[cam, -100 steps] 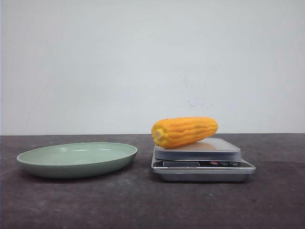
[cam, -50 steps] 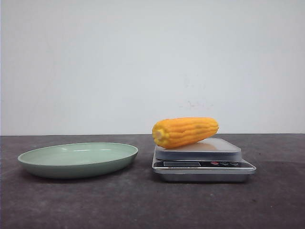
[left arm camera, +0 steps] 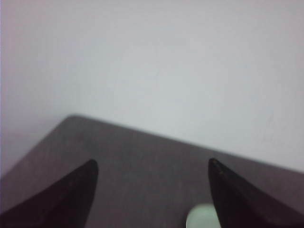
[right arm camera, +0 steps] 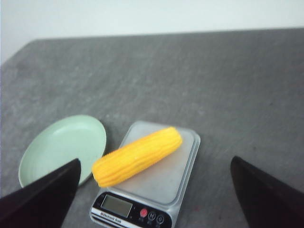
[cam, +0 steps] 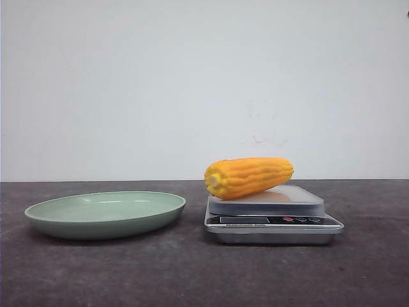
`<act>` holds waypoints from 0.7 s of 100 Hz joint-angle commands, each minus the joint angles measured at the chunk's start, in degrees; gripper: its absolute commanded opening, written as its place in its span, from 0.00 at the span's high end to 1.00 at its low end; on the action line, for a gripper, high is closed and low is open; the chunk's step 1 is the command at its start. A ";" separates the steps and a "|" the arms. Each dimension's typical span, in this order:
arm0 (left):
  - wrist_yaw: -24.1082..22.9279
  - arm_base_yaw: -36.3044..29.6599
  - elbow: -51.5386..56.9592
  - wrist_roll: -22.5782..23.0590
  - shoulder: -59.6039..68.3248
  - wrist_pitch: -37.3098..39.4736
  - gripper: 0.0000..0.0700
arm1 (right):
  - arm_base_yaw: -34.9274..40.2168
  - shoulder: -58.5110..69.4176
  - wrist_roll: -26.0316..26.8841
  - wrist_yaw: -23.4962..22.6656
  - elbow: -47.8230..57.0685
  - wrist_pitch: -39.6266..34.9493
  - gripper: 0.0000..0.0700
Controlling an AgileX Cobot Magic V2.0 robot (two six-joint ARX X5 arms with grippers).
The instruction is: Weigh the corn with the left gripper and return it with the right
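Already weighed, by the look of it: corn (cam: 249, 177) lies on its side across the scale (cam: 273, 220) platform, blunt end overhanging toward the plate (cam: 105, 214), nothing gripping it. Plate holds nothing, sits on the worktop (cam: 192, 275) just left of the scale. Left gripper (left arm camera: 152, 199) fingers spread wide, empty, aimed at bare worktop and wall with only a sliver of plate rim in its view; judged well clear of the scale, its share done. Right gripper (right arm camera: 156, 199) also wide apart, empty, hovering above and looking down on corn, scale and plate; corn sits between its fingers in that view but well below them. Display unreadable from here. Left to do, as I judge: right gripper descends, closes across the cob's middle, lifts it and sets it in the plate. Roughly halfway.
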 commanded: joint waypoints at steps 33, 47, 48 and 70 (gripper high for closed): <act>10.91 5.16 -24.57 -4.50 -2.36 -2.78 0.38 | 7.34 17.44 2.51 3.58 3.96 3.63 0.00; 10.88 5.16 -29.59 -4.87 -2.36 -2.73 0.38 | 12.00 26.84 3.41 7.76 9.92 2.23 0.00; 10.91 5.16 -29.86 -4.96 -2.36 -2.71 0.38 | 12.31 27.52 3.61 8.02 10.45 2.01 0.00; 10.88 5.16 -31.63 -5.62 -2.36 -2.62 0.38 | 15.67 41.44 6.80 9.16 22.16 -5.18 0.00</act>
